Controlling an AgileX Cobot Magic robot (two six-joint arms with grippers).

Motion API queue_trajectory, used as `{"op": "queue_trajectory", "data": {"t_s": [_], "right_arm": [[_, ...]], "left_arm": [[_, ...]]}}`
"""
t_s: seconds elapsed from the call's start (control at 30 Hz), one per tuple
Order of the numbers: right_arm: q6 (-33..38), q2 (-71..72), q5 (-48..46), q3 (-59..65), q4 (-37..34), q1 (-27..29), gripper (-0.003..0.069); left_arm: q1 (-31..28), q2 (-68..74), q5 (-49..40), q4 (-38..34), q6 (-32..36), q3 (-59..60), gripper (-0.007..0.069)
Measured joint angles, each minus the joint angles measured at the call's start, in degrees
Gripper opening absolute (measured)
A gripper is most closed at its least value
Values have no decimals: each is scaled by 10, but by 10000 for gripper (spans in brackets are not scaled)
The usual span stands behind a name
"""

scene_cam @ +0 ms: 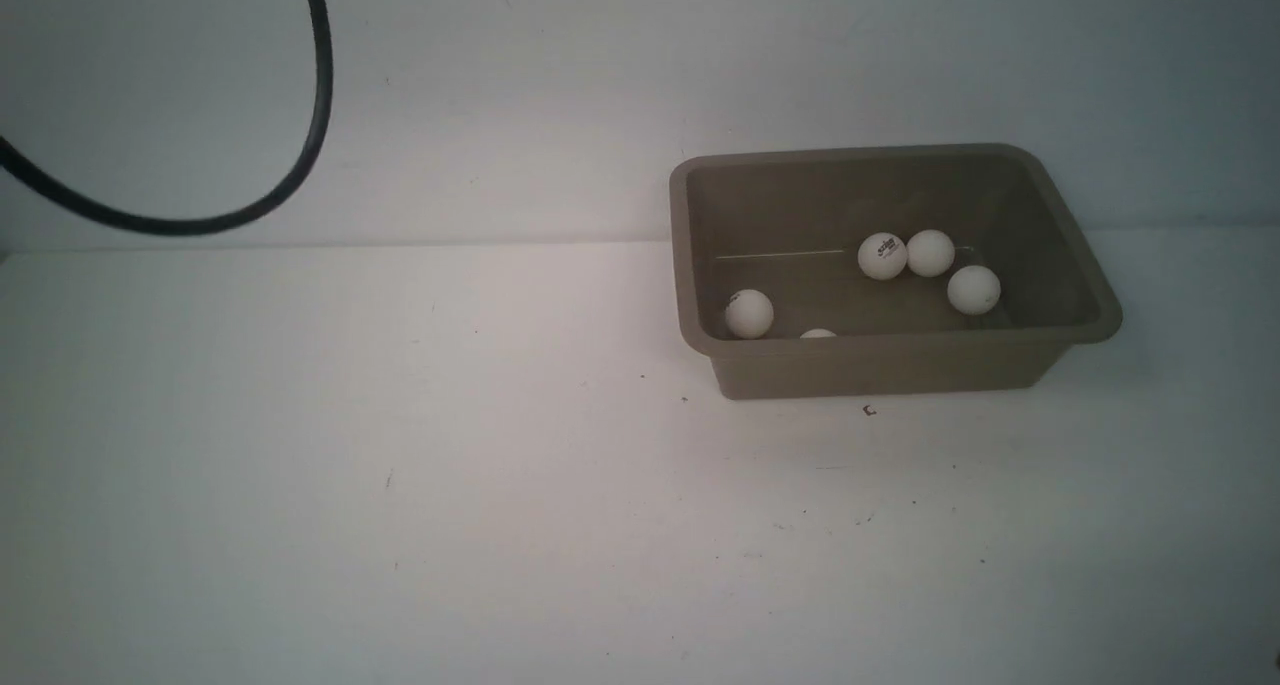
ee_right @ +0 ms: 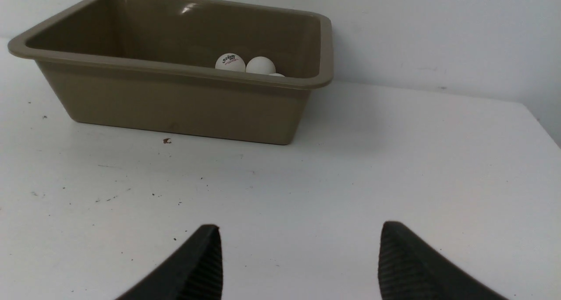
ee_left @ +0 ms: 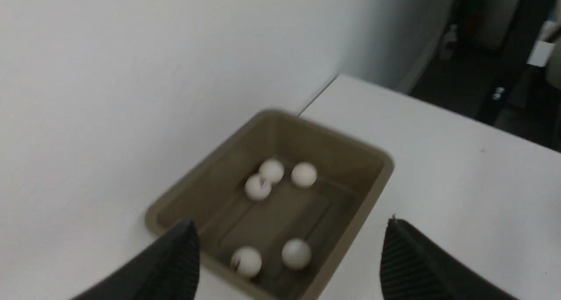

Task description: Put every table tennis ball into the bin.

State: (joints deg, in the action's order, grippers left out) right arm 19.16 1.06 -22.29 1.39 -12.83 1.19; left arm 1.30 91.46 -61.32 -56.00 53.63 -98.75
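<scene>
We count five balls [ee_left: 271, 170] in the bin [scene_cam: 1085, 265]; none shows on the table [scene_cam: 400, 465]. Both the left gripper [ee_left: 289, 256] and the right gripper [ee_right: 298, 256] gape empty. The blurred left view may hide a stray; the left jaws are well above the rim.

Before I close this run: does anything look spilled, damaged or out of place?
Nothing stands out. The bin stands upright on the table, and five balls lie inside it. No ball shows outside. Only small dark specks mark the table.
</scene>
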Motion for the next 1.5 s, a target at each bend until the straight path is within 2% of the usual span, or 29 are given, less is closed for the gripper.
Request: {"op": "queue_trajectory", "data": {"t_s": [0.1, 0.23, 0.3, 0.37, 0.5, 0.8, 0.97, 1.13, 1.27, 1.43, 1.5], "right_arm": [[0, 0, 0, 0, 0, 0, 440], [0, 0, 0, 0, 0, 0, 440], [0, 0, 0, 0, 0, 0, 440], [0, 0, 0, 0, 0, 0, 440], [0, 0, 0, 0, 0, 0, 440], [0, 0, 0, 0, 0, 0, 440], [0, 0, 0, 0, -1, 0, 440], [0, 0, 0, 0, -1, 0, 440], [0, 0, 0, 0, -1, 0, 440], [0, 0, 0, 0, -1, 0, 440], [0, 0, 0, 0, -1, 0, 440]], "left_arm": [[-11, -3, -1, 108, -106, 0, 499], [-12, -33, 22, 245, -182, 9, 499], [-12, -46, 35, 273, -197, 11, 499], [-12, -90, 70, 335, -234, 22, 499], [-12, -179, 105, 390, -283, 60, 499], [-12, -368, 148, 428, -342, 216, 499], [-12, -483, 195, 443, -382, 392, 499], [-17, -578, 275, 449, -388, 603, 499], [-24, -665, 409, 448, -388, 806, 499], [-24, -761, 506, 442, -388, 932, 499], [-24, -793, 514, 441, -388, 955, 499]]}}
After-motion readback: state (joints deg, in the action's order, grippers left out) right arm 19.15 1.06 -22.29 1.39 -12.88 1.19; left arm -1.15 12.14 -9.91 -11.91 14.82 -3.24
